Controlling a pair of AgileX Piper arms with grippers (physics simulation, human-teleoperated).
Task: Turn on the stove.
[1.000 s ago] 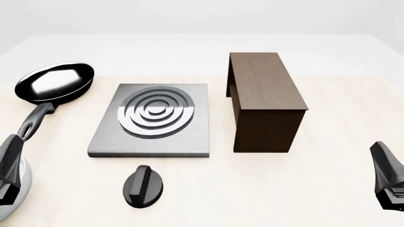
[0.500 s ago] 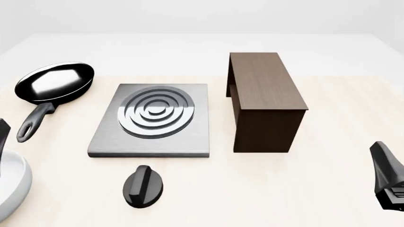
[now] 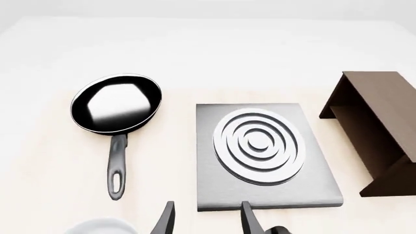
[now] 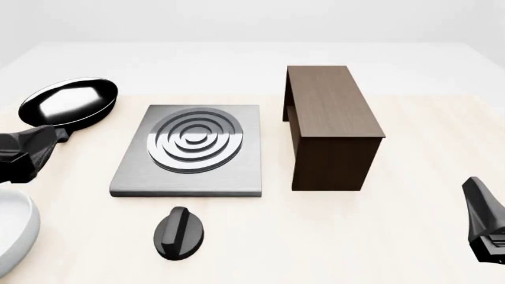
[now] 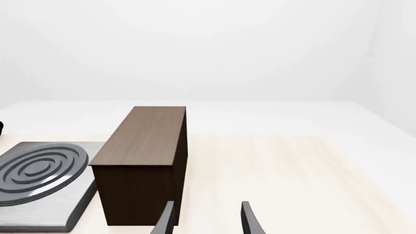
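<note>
My left claw (image 3: 206, 219) hangs open and empty, and the knob (image 4: 178, 232), at the stove's (image 4: 189, 177) six o'clock, looks rigid, its raised ridge the place to pinch.

Both arms were black: the left gripper (image 3: 204, 219) and right gripper (image 5: 204, 218) each showed two slim, tapered dark-grey fingers, with a white rounded bowl (image 4: 12, 236) beside the left.
</note>
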